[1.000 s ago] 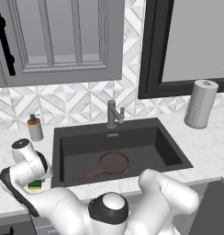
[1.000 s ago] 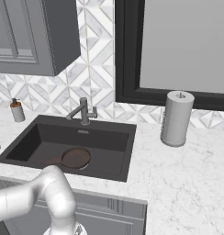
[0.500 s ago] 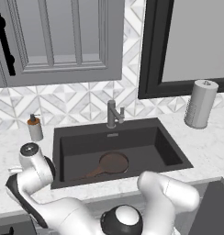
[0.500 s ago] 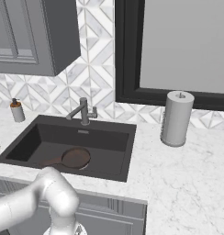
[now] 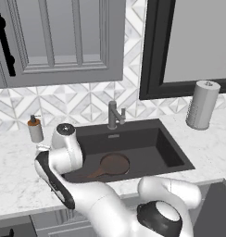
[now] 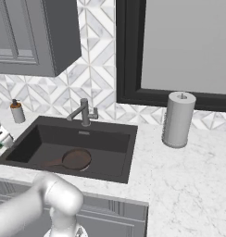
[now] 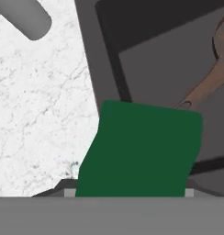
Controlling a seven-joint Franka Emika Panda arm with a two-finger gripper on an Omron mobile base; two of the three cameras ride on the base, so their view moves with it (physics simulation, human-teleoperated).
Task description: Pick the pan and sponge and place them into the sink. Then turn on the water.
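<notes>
Pincer: the pincer (image 7: 131,195) sits low in the hand view, its 2 tips largely masked; it appears closed partway on the sponge, which fills the gap between them.
Sponge: the sponge (image 7: 140,153) shows its green top, held over the left rim of the sink, part above the marble worktop (image 7: 40,119) and part above the basin. A sliver of green at the left edge of the right base view may be the same block.
Pan: the pan (image 5: 112,165) lies flat on the sink floor, handle pointing to the front left; its brown handle also shows in the hand view beyond the sponge.
Sink: the sink (image 5: 172,150) is dark and dry, with only the pan in it.
Faucet: the faucet (image 5: 114,115) stands behind the basin; no blue stream falls from it.
Behind: a soap dispenser (image 5: 35,129) stands left of the sink, a paper towel roll (image 5: 202,105) well to the right.
Done: 1 of 3 steps, the pan in the sink.
Left: release the sponge inside the basin, then turn on the water.
Hidden: the sponge's yellow layer, the fingertip contact and the drain cannot be made out; in the left base view the arm covers the hand.
</notes>
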